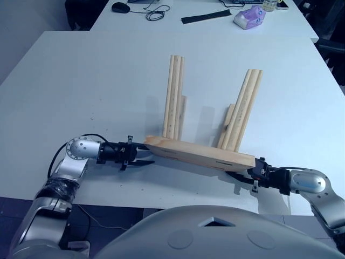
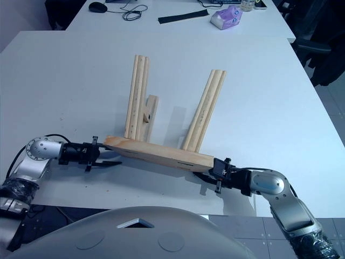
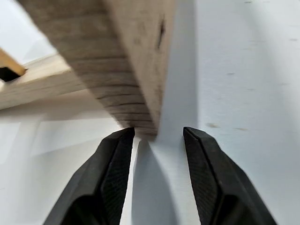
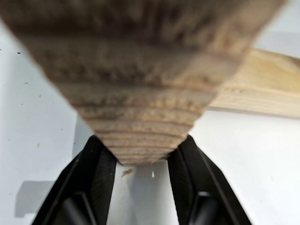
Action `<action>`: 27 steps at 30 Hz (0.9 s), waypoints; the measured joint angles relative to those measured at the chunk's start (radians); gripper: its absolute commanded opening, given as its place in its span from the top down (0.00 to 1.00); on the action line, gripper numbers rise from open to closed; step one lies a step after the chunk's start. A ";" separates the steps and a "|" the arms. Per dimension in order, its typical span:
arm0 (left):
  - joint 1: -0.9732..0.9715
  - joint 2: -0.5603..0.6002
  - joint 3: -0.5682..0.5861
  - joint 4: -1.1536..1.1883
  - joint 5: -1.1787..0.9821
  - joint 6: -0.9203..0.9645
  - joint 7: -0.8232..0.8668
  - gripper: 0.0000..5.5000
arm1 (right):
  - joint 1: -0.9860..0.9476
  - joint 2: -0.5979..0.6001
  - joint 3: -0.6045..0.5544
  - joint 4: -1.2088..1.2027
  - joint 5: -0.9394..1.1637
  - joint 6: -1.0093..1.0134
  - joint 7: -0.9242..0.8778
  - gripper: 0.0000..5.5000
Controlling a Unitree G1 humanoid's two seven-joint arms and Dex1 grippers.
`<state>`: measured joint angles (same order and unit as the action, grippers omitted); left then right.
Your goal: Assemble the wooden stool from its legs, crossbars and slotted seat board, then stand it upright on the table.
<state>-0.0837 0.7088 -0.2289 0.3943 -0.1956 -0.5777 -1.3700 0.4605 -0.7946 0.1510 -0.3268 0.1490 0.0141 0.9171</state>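
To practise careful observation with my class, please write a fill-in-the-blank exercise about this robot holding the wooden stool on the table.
1. The table beneath the slotted pale wooden seat board is ____.
2. The round wooden legs point ____ from the robot.
3. The black fingers of the right gripper clamp the board's ____ end.
Missing words: white; away; right.

A stool (image 1: pixel 178 147) lies on its side on the white table (image 1: pixel 81 81), with its seat (image 1: pixel 210 157) nearest the robot. The left legs (image 1: pixel 173 97) and right legs (image 1: pixel 243 110) point away. The left gripper (image 1: pixel 141 155), fingers apart, is at the seat's left end, and the right gripper (image 1: pixel 249 174) meets its right end. Behind, a second table (image 1: pixel 215 29) holds a mouse (image 1: pixel 120 7), a cable (image 1: pixel 156 13) and a tissue pack (image 1: pixel 249 18).
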 measured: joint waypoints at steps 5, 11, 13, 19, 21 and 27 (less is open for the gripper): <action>-0.023 0.033 0.022 0.021 -0.014 0.023 -0.033 0.64 | 0.006 -0.004 -0.001 0.000 0.000 -0.011 0.000 0.69; -0.012 0.027 0.010 -0.014 -0.022 0.028 -0.056 0.64 | -0.004 -0.013 0.003 0.005 -0.003 -0.017 0.013 0.69; -0.011 0.017 -0.002 -0.024 -0.020 0.028 -0.055 0.64 | -0.014 -0.019 0.006 0.010 -0.003 -0.021 0.023 0.69; -0.013 0.008 -0.002 -0.019 -0.016 0.019 -0.051 0.64 | -0.051 -0.044 0.028 0.030 -0.021 -0.060 0.061 0.69; -0.016 0.008 -0.002 -0.011 -0.015 0.017 -0.052 0.64 | -0.059 -0.048 0.038 0.037 -0.027 -0.075 0.068 0.69; -0.050 0.013 -0.003 0.012 -0.017 0.002 -0.095 0.64 | -0.064 -0.052 0.047 0.057 -0.035 -0.119 0.072 0.69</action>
<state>-0.1337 0.7213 -0.2317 0.4064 -0.2124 -0.5756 -1.4647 0.3962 -0.8466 0.1975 -0.2696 0.1139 -0.1047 0.9893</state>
